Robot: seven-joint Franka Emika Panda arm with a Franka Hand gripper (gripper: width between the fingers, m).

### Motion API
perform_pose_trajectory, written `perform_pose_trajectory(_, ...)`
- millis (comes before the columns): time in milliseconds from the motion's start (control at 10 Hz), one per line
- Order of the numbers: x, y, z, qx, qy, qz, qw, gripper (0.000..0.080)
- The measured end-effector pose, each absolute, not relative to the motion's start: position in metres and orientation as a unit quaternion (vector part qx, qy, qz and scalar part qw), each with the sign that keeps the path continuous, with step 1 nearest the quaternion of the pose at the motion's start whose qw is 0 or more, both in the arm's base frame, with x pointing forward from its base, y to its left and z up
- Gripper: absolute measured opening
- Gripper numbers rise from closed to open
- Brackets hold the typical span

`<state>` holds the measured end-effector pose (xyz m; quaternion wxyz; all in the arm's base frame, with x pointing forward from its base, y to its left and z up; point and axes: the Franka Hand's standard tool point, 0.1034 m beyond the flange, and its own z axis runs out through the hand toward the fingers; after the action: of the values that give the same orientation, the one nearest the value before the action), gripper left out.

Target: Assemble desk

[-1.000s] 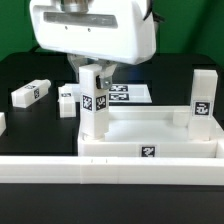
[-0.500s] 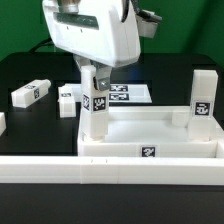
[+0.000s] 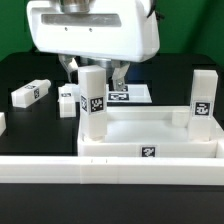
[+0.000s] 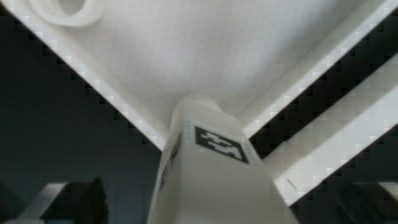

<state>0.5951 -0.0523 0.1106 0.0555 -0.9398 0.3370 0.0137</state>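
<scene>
The white rimmed tabletop [image 3: 150, 128] lies on the black table. One leg block [image 3: 93, 102] stands upright in its near corner at the exterior view's left. A second leg block [image 3: 202, 98] stands upright in a corner at the right. My gripper [image 3: 96, 72] is over the first leg, open, with one finger [image 3: 72, 68] on each side and a gap between each finger and the leg. In the wrist view the tagged leg [image 4: 217, 160] runs between the dark fingers [image 4: 75, 203] of the gripper [image 4: 222, 208], above the tabletop [image 4: 214, 50] and a round socket [image 4: 68, 10].
Two loose leg blocks [image 3: 30, 93] [image 3: 68, 101] lie on the table at the exterior view's left. The marker board [image 3: 128, 95] lies behind the tabletop. A long white border bar [image 3: 110, 170] runs along the front.
The gripper has turned from a skewed stance to square-on over the leg. Its fingers now stand wider apart, clear of the leg. The leg stays upright in its corner.
</scene>
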Motion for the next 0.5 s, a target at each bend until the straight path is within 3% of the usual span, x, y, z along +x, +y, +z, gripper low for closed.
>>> perform_pose_trajectory(400, 0.595, -0.0529, 0.1105, -0.982, 0.181, 0.005, 0.057, 0.0649)
perform_pose_trajectory(500, 0.5958, -0.0535, 0.1108, -0.99, 0.133, 0.0, 0.049, 0.0649)
